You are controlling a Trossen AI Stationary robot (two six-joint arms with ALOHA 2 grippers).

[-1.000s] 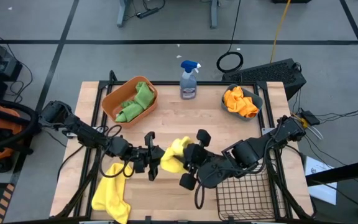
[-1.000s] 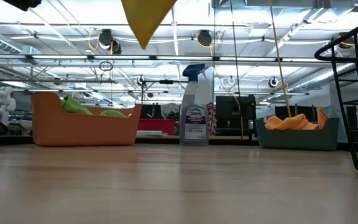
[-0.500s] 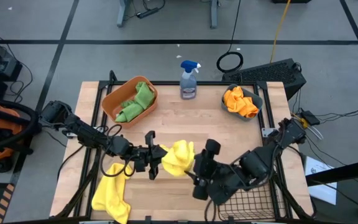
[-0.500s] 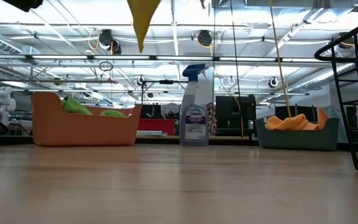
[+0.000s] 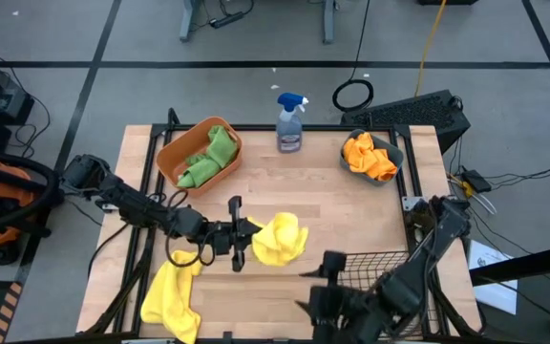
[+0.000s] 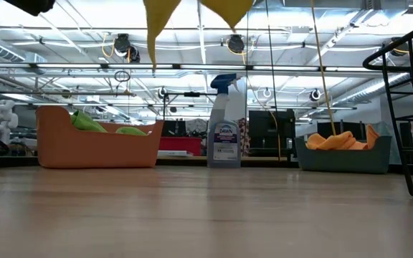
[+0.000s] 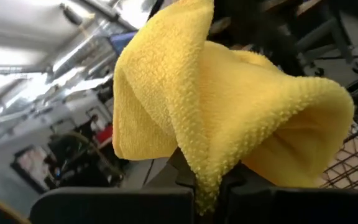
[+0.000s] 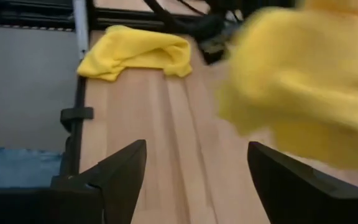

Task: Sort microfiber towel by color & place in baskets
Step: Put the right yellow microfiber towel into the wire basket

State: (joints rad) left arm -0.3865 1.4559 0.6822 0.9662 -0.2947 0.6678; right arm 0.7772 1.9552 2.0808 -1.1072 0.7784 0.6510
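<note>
A yellow microfiber towel (image 5: 280,239) hangs above the middle of the table, with my left gripper (image 5: 241,235) shut on it. In the low view its lower tips (image 6: 160,25) hang well above the wood. My right gripper (image 5: 315,284) stands open nearer the front edge, apart from that towel and touching nothing. A second yellow towel (image 5: 170,296) lies crumpled at the near left. The orange tub (image 5: 199,153) holds green towels, and the teal bin (image 5: 370,158) holds orange towels. The black wire basket (image 5: 380,287) stands at the near right. My left gripper pinches a bunched fold of the yellow towel (image 7: 205,177) between its two fingers. The fingers lie about level and come from the table's left. The towel is lifted clear of the table; its loose folds billow out beyond the fingers and droop slack.
A blue-topped spray bottle (image 5: 291,122) stands at the far edge between the tub and the bin. Bare wood (image 5: 285,191) lies between the held towel and the far containers. My right arm reaches over the wire basket's near side.
My right gripper has opened and let go of the yellow towel, then drawn back toward the table's near edge. The towel stays in my left gripper, and its freed side has dropped and hangs bunched to the right of the fingers.
</note>
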